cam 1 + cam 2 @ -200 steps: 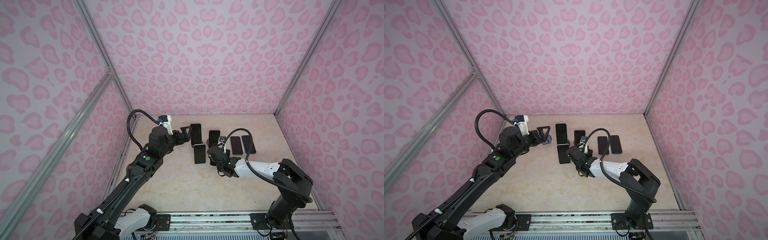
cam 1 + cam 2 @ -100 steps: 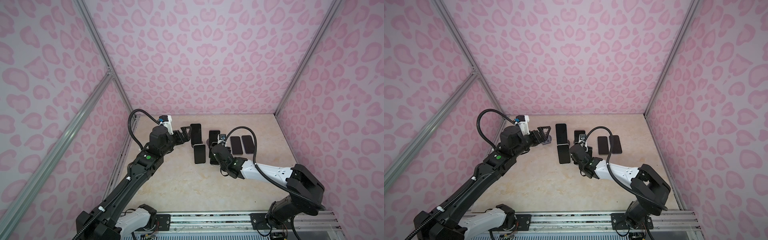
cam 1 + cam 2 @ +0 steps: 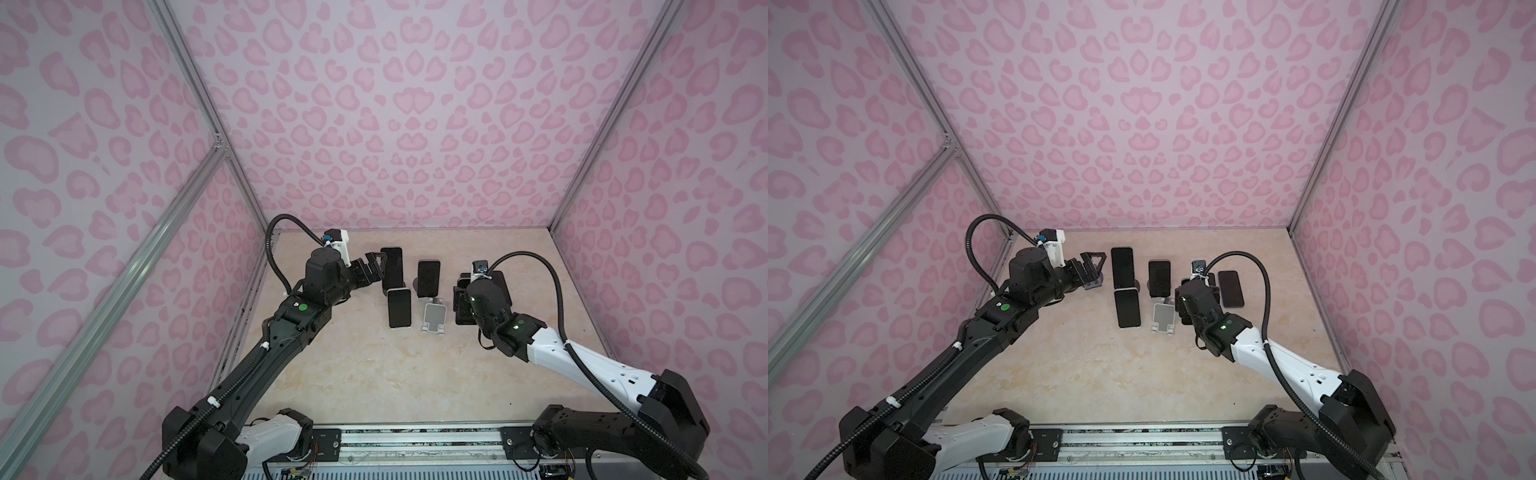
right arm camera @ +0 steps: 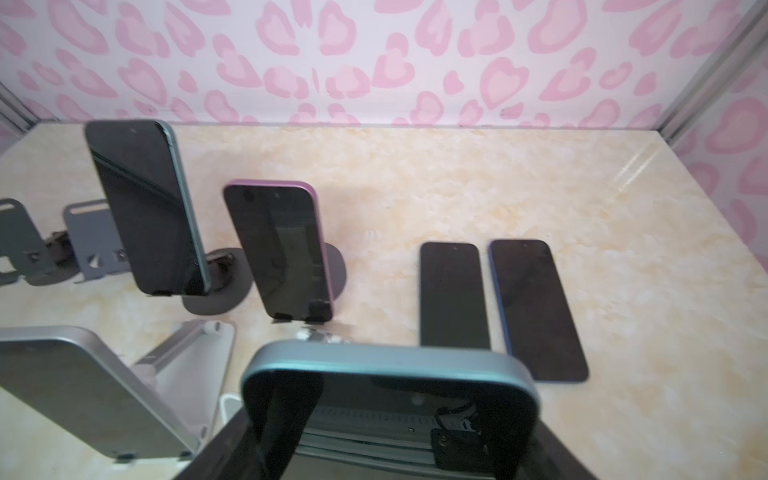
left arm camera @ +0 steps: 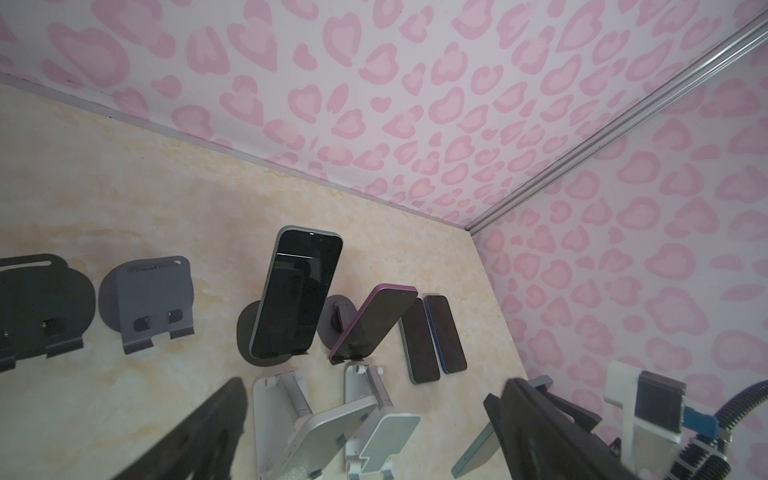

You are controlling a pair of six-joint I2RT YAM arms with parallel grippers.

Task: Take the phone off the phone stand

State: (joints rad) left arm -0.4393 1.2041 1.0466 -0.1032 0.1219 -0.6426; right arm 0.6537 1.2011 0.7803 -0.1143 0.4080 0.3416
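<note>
A teal-edged phone sits between the jaws of my right gripper, which is shut on its long sides. It hangs just right of a bare white phone stand, apart from it. In the right wrist view the phone's dark screen fills the space between the fingers. In the left wrist view its teal edge shows beyond that stand. My left gripper stands open at the back left, beside a tall phone on a dark stand, with nothing between its fingers.
A purple phone leans on a round dark stand. Another phone rests on a second white stand. Two phones lie flat on the marble floor at the right. Two bare grey stands sit at the far left.
My right gripper has moved to the right with the teal phone, leaving the white stand bare. The left arm has hardly moved.
</note>
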